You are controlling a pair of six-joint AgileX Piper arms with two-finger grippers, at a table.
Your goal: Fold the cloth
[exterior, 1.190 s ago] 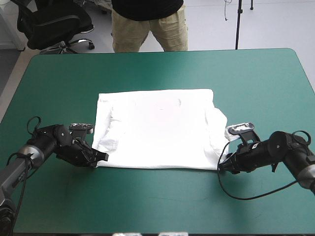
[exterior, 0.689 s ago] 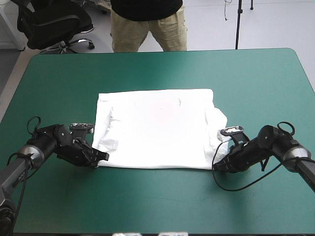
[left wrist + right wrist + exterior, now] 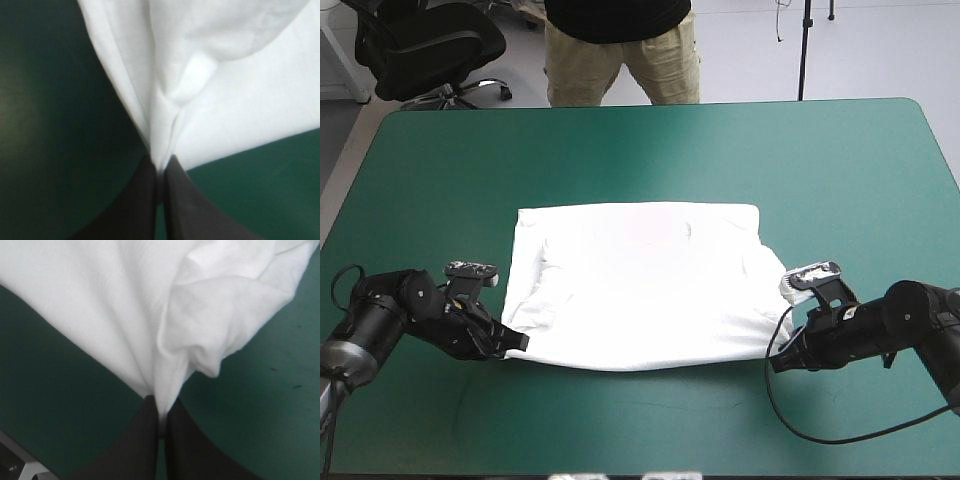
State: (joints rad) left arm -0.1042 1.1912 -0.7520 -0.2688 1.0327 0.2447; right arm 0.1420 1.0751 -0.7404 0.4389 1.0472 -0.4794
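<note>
The white T-shirt (image 3: pixel 640 280) lies spread on the teal-green cover in the middle of the table, its near edge slightly lifted. My left gripper (image 3: pixel 517 341) is shut on the T-shirt at its near left corner; in the left wrist view the T-shirt (image 3: pixel 210 85) runs up out of the left gripper (image 3: pixel 161 167). My right gripper (image 3: pixel 775 360) is shut on the T-shirt at its near right corner. In the right wrist view the T-shirt (image 3: pixel 150 305) bunches into a fold just ahead of the right gripper (image 3: pixel 161 407).
The teal-green table (image 3: pixel 650 150) stretches bare beyond the shirt to its far edge. A person (image 3: pixel 620 50) stands just past that far edge, not over the table.
Both grippers have pulled back toward the near edge, dragging the T-shirt with them. The shirt's far edge has slid nearer and its near corners have risen a little.
</note>
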